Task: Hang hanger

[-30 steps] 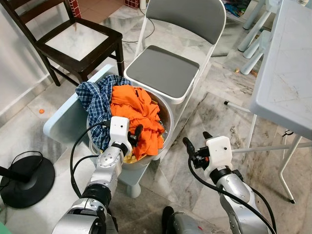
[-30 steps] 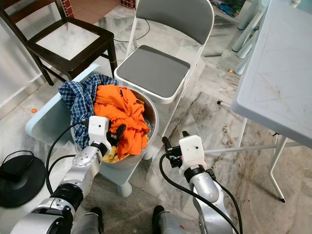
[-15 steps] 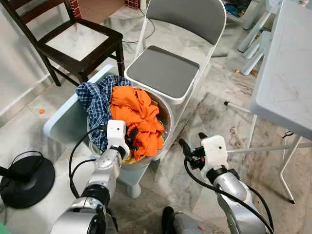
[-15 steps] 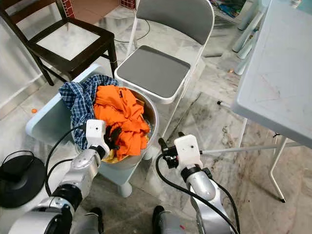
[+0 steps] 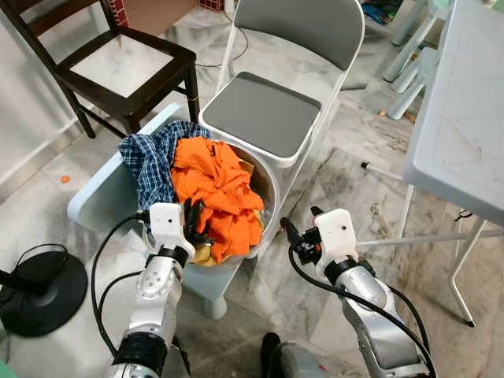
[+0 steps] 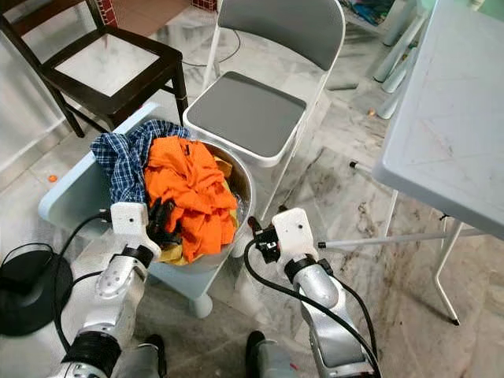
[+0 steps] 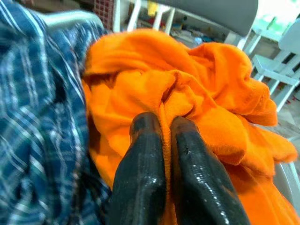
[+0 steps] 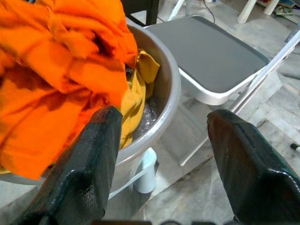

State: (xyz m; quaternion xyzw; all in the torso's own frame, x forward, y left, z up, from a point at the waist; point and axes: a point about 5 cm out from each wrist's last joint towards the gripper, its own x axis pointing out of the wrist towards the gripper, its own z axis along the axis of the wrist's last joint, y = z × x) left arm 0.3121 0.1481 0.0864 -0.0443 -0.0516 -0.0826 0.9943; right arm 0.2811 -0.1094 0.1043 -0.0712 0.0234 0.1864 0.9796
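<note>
- Pinching a fold of the orange garment (image 7: 197, 93), the left claw (image 7: 161, 126) has its two black fingers pressed almost together on the cloth, at the near side of the metal basin (image 5: 266, 183).
- The orange garment lies heaped in the basin, piled above its rim.
- A blue plaid shirt (image 5: 150, 161) drapes over the basin's rim on the far left side, touching the orange garment.
- A piece of yellow cloth (image 8: 136, 89) lies under the orange garment, against the inside wall of the basin.
- The basin rests on a pale blue low chair (image 5: 98, 193).
- The right claw (image 5: 298, 220) hovers just right of the basin with its fingers spread wide and nothing between them, pointing toward the basin's rim.
- A grey folding chair (image 5: 264, 110) stands just behind the basin, its seat bare.
- A dark wooden chair (image 5: 126, 67) stands behind and left of the basin.
- A white desk (image 5: 465, 118) stands well to the right of the basin.
- A black round base (image 5: 43, 291) sits on the marble floor (image 5: 346, 181), left of the basin.
- No hanger can be made out anywhere around the basin.
</note>
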